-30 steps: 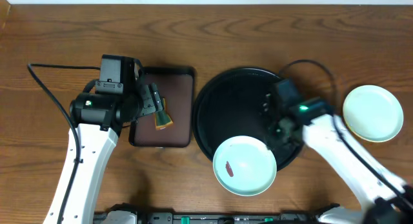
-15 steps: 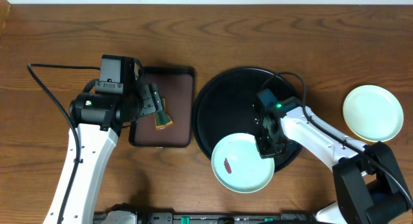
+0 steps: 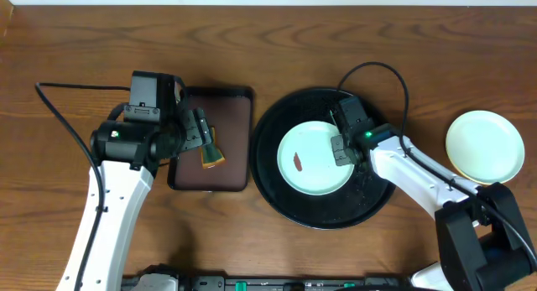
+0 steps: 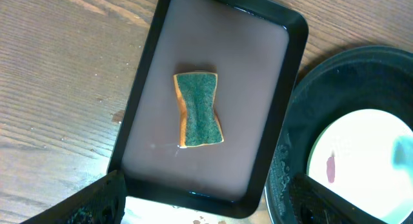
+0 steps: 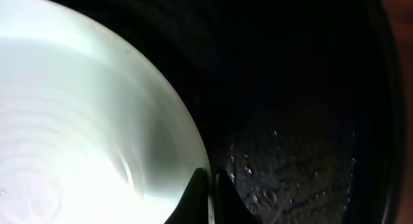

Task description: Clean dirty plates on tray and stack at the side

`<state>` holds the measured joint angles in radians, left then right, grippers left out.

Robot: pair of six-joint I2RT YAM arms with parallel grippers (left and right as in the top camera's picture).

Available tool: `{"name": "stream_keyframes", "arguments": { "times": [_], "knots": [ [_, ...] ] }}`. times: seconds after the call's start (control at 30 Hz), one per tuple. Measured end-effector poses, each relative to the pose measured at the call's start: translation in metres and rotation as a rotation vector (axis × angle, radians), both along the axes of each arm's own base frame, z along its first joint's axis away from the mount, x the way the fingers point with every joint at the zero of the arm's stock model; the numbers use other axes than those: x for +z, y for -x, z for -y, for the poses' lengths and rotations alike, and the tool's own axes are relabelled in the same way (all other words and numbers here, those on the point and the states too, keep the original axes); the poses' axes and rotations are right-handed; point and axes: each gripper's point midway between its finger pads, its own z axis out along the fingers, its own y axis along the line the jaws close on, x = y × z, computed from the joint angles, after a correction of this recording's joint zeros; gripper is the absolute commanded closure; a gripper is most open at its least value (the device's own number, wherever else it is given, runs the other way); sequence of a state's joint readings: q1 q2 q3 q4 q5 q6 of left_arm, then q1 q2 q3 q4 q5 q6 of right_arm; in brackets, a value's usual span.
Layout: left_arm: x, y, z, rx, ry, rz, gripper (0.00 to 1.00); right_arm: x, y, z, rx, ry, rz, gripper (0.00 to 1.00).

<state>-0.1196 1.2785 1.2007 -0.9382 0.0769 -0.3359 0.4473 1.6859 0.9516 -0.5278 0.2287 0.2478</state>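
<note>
A pale mint-white plate [image 3: 315,158] with a reddish-brown smear lies in the round black tray [image 3: 285,199]. My right gripper [image 3: 340,150] is shut on its right rim; the right wrist view shows the fingers [image 5: 210,188] pinching the plate's edge [image 5: 97,121] over the wet tray [image 5: 303,108]. A second pale plate [image 3: 484,147] lies on the bare wood at the right. My left gripper [image 3: 201,140] is open and empty, hovering over a green-and-orange sponge [image 4: 199,109]. The smeared plate [image 4: 361,159] shows at the right of the left wrist view.
The sponge [image 3: 210,155] lies in a small rectangular dark-brown tray [image 3: 231,115] left of the black tray [image 4: 297,108]. A black cable [image 3: 67,115] runs along the left. Bare wood tabletop [image 3: 503,224] lies around the right plate.
My right gripper has carried the smeared plate from the tray's front rim up and back into the middle of the black tray. The left arm has not moved.
</note>
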Motion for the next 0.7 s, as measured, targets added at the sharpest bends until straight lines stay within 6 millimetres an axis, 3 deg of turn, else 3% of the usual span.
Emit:
{"name": "stream_keyframes", "arguments": {
  "times": [0.03,0.07,0.17,0.33,0.47,0.57,0.7],
  "knots": [
    [0.000,0.000,0.000,0.000,0.000,0.000,0.19,0.000,0.001,0.001,-0.006,0.001,-0.005,0.61],
    [0.000,0.000,0.000,0.000,0.000,0.000,0.19,-0.001,0.002,0.001,-0.011,0.001,-0.010,0.59],
    [0.000,0.000,0.000,0.000,0.000,0.000,0.19,-0.003,0.009,0.002,-0.007,0.001,-0.041,0.64],
    [0.000,0.000,0.000,0.000,0.000,0.000,0.19,-0.008,0.022,0.002,-0.008,-0.040,-0.116,0.64],
    [0.000,0.000,0.000,0.000,0.000,0.000,0.19,-0.007,0.010,0.011,-0.049,-0.107,-0.103,0.67],
    [0.000,0.000,0.000,0.000,0.000,0.000,0.18,-0.001,-0.010,0.014,-0.022,-0.279,-0.076,0.68],
    [0.000,0.000,0.000,0.000,0.000,0.000,0.19,0.008,-0.020,0.021,0.014,-0.453,-0.066,0.68]
  ]
}}
